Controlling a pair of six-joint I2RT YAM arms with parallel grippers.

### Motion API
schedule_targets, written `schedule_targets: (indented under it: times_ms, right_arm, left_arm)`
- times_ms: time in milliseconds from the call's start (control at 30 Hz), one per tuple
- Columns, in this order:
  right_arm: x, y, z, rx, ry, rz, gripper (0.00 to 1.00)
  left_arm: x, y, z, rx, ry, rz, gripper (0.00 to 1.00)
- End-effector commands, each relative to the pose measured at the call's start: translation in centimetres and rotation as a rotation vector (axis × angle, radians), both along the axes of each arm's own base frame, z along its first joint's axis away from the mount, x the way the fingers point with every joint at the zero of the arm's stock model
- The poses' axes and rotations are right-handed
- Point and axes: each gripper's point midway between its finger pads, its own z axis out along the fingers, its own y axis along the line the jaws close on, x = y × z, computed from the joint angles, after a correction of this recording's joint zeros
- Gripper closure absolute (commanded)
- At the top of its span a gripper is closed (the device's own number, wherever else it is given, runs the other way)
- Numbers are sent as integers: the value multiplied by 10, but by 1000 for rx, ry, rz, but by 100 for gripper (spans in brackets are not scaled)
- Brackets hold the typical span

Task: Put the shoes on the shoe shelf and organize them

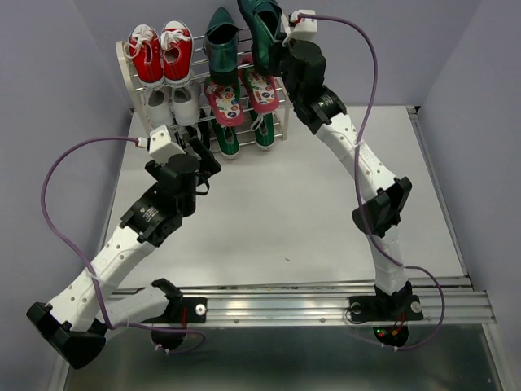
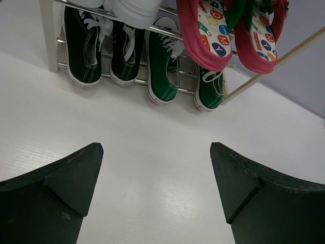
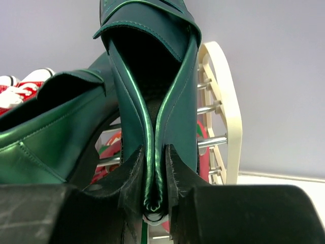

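Observation:
The shoe shelf (image 1: 124, 72) stands at the table's back. My right gripper (image 3: 155, 175) is shut on the heel of a dark green loafer (image 3: 152, 76) and holds it over the top tier's right end (image 1: 262, 28). The other loafer (image 1: 221, 45) rests on the top tier beside it. The red-pink flip-flops (image 1: 242, 94) lie on the middle tier. The green sneakers (image 2: 162, 76) sit on the bottom tier. My left gripper (image 2: 156, 175) is open and empty above the table in front of the shelf.
Red sneakers (image 1: 161, 53) sit at the top tier's left, white sneakers (image 1: 172, 104) on the middle tier, black sneakers (image 2: 96, 48) on the bottom tier. The shelf's cream right frame (image 3: 226, 109) is close beside the held loafer. Grey walls enclose the table.

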Motion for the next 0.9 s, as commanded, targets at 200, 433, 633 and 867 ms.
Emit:
schedule_targets:
  times_ms: [200,433,633,867]
  right_arm:
    - [-17,-7,93,211,-269,1,73]
    - [-14,-4,83,185,-243,5,61]
    - [-15,-4,82,188,-238,8,38]
    - [-23,-2,89,201,-245,46,14]
  left_arm:
    - [-4,7,8,-14,-26,25,1]
    - [-4,7,8,-17,-29,25,1]
    - [-5,8,9,-20,-29,28,1]
    - [-5,6,14,-30,-40,17,1]
